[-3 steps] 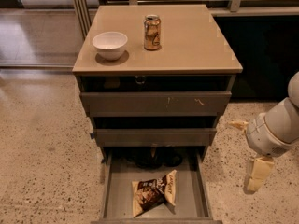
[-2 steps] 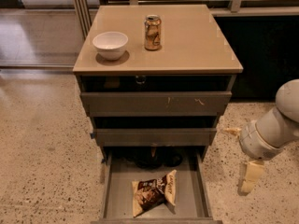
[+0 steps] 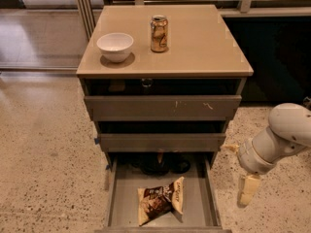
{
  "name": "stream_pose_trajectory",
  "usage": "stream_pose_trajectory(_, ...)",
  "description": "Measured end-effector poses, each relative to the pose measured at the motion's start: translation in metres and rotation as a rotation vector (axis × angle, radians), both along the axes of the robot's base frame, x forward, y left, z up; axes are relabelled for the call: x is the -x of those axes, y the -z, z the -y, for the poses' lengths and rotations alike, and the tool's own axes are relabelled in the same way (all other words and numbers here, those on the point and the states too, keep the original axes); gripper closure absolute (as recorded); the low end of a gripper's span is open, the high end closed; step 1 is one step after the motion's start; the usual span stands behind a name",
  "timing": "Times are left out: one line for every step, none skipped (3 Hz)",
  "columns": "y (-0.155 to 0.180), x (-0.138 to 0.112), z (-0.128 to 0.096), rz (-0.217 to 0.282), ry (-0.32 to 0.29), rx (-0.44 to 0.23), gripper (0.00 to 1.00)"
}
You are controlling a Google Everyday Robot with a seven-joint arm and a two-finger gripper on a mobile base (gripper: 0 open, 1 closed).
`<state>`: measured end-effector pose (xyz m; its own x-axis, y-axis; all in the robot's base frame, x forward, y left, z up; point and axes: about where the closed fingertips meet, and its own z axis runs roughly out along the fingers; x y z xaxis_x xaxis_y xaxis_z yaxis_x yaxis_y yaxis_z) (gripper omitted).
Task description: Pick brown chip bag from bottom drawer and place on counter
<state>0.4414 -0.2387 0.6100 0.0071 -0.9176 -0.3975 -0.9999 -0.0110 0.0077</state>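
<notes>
The brown chip bag [image 3: 161, 201] lies flat on the floor of the open bottom drawer [image 3: 197, 200], towards its front and middle. The counter [image 3: 194, 42] is the beige top of the grey cabinet. My gripper [image 3: 235, 174] hangs to the right of the drawer, outside it and above the floor, at about the drawer's height. Its cream fingers [image 3: 248, 190] stand apart and hold nothing. It is a short way right of the bag and not touching it.
A white bowl [image 3: 115, 46] stands on the counter's front left part and a gold drink can [image 3: 159, 33] near its middle. Two grey drawers [image 3: 163, 107] above are partly pulled out. Dark objects [image 3: 163, 164] lie at the bottom drawer's back. Speckled floor surrounds the cabinet.
My arm has moved down and a little left, towards the cabinet's right side. The bag, bowl and can have not moved.
</notes>
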Motion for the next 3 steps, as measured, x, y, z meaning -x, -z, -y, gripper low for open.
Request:
stream_pose_trajectory(0.032, -0.001, -0.011, -0.024, -0.014, -0.028, 0.00)
stream_pose_trajectory(0.053, 0.001, -0.029, -0.045, -0.017, -0.072, 0.00)
stream_pose_trajectory(0.068, 0.006, -0.054, -0.065, -0.053, -0.110, 0.00)
